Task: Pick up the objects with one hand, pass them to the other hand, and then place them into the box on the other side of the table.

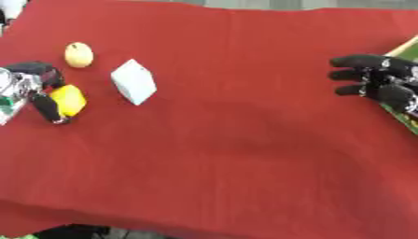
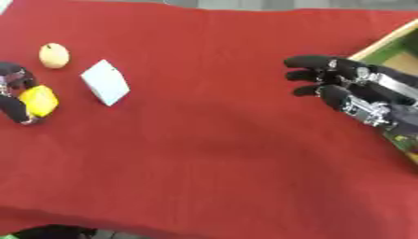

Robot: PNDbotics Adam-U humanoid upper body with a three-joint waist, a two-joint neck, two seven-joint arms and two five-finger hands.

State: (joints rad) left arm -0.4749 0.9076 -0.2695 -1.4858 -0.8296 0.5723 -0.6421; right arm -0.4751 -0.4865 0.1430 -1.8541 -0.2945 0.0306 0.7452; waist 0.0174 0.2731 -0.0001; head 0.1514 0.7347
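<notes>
Red cloth covers the desk (image 1: pixel 228 140), where the left hand (image 1: pixel 32 91) curls round a yellow object (image 1: pixel 68 99) to lift it, while the right hand (image 2: pixel 351 91) waits spread near the box (image 2: pixel 392 39) for the pass.

Even, bright light, faint shadows (everything slightly soft and blurred), no glare.

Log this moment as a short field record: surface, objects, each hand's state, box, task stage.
surface: red cloth over the table
left hand: at the left edge, fingers curled round the yellow object
right hand: at the right, fingers extended, holding nothing
loose objects: pale round fruit and white block, lying apart on the cloth
box: at the right edge, only partly in view
task stage: pickup; handover not yet done
</notes>
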